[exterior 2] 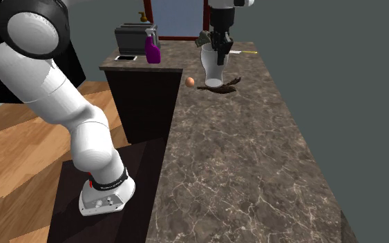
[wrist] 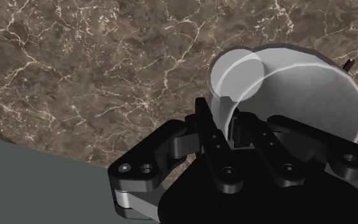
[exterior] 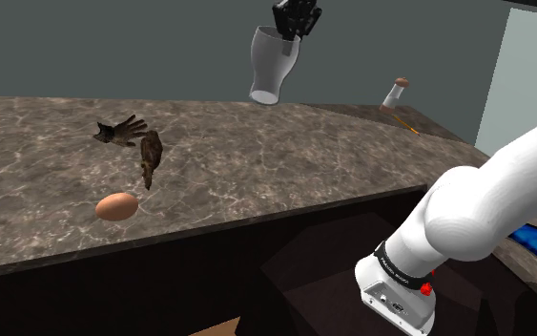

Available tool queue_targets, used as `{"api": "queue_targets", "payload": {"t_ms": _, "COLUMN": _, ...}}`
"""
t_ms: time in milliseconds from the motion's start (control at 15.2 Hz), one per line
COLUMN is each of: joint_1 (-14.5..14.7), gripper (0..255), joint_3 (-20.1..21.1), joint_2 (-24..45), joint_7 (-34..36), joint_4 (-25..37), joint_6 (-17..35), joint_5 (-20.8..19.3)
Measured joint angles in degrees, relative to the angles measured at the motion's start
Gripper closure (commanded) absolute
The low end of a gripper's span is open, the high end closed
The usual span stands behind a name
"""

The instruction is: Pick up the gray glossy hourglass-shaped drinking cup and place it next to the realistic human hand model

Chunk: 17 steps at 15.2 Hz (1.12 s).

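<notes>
Cup (exterior: 274, 67) gripped by its rim, up off the counter (exterior: 285, 162)
The gripper (wrist: 231, 121) has its jaws closed on the pale grey cup's wall, one finger inside and one outside; inside the cup just its round bottom shows. The cup hangs above the brown veined counter, well apart from the dark hand model (exterior: 121, 131) lying there near an egg (exterior: 116, 206)

Egg (exterior: 116, 206) near hand model (exterior: 123, 130), both on counter (exterior: 285, 162) — cup (exterior: 273, 65) above

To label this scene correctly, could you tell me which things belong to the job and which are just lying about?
Job: grey glossy cup, clasped by the fingers; dark hand model.
Lying about: egg, purple spray bottle, toaster.
</notes>
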Motion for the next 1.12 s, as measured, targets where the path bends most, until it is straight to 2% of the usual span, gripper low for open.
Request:
{"api": "queue_targets", "payload": {"t_ms": 264, "joint_1": 2.0, "gripper": 255, "joint_3": 3.4, "joint_2": 4.5, "joint_7": 5.4, "joint_4": 5.3, "joint_6": -1.1, "joint_5": 0.2}}
{"api": "queue_targets", "payload": {"t_ms": 330, "joint_1": 2.1, "gripper": 255, "joint_3": 3.6, "joint_2": 4.7, "joint_7": 5.8, "joint_4": 5.1, "joint_6": -0.6, "joint_5": 0.2}}
{"api": "queue_targets", "payload": {"t_ms": 1122, "joint_1": 2.5, "gripper": 255, "joint_3": 4.0, "joint_2": 3.4, "joint_7": 6.8, "joint_4": -5.4, "joint_6": 8.5, "joint_5": 0.5}}
